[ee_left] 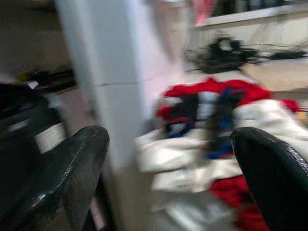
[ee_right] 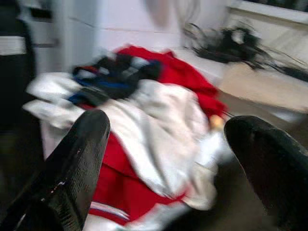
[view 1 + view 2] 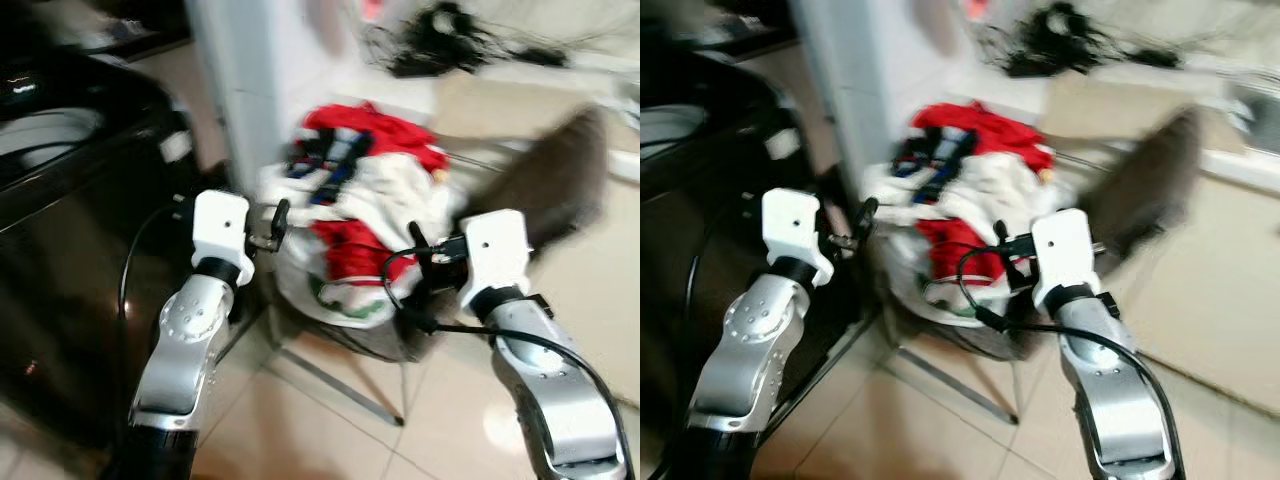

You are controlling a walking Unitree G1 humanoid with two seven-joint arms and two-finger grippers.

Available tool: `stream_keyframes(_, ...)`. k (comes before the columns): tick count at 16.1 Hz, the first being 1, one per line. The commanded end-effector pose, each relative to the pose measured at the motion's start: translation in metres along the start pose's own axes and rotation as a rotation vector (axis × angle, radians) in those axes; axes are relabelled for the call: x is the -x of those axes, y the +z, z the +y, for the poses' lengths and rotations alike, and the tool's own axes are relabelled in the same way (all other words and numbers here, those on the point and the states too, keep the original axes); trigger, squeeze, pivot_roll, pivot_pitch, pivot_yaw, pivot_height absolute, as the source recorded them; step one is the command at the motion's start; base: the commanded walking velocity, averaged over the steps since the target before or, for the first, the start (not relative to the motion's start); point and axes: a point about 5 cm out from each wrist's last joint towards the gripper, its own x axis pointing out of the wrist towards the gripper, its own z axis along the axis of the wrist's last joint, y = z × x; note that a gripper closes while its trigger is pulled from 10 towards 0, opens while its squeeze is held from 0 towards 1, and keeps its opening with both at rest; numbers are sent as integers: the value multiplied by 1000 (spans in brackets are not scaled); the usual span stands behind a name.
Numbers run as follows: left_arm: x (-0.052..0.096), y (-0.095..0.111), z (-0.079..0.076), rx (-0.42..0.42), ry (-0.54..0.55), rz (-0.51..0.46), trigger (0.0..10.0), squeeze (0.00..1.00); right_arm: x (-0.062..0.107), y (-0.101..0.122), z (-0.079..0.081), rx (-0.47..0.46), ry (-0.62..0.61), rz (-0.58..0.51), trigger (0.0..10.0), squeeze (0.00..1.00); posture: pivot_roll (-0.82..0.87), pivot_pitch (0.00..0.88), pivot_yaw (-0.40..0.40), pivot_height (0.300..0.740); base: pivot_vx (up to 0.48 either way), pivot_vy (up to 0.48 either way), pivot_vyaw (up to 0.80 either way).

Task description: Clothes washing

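I am holding both arms out toward a heap of clothes (image 3: 365, 215) piled in a laundry basket (image 3: 330, 305) that is resting on a dark chair in front of me; the heap is running lengthwise away from me, its near end bulging over the basket's front rim and its far end lying toward a white pillar (image 3: 240, 90). A red garment (image 3: 385, 130) is lying across the far end of the pile, a dark blue and black piece (image 3: 325, 160) is sitting toward the pile's left edge, and white cloth is spreading over the middle with more red beneath it at the front. My left gripper (image 1: 168, 159) is hanging with its fingers (image 1: 72, 173) spread wide apart, just beside the basket's left rim and gripping nothing; my right gripper (image 2: 166, 159) is likewise gaping open at the basket's right rim, empty. A black washing machine (image 3: 70, 250) is standing to my left; part of the dark chair is showing beyond the basket's right side.
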Motion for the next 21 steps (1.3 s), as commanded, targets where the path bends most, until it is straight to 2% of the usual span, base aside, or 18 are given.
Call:
stream_keyframes(1,3,1,9,-4,29,4,10000,0,-1,2,3,-10,17,-14,10000,0,-82,0,0,740,416,0,800)
stream_keyframes(5,3,1,10,6,23,12,10000,0,-2,0,2,-79,0,-27,10000,0,-80,0,6,740,417,0,200)
stream_keyframes(8,3,0,9,34,17,28,10000,0,-1,1,2,-86,3,-38,10000,0,-83,0,10,740,394,0,0)
stream_keyframes(21,3,2,10,15,19,28,10000,0,-2,1,2,-89,-1,-38,10000,0,-73,0,6,740,359,0,0)
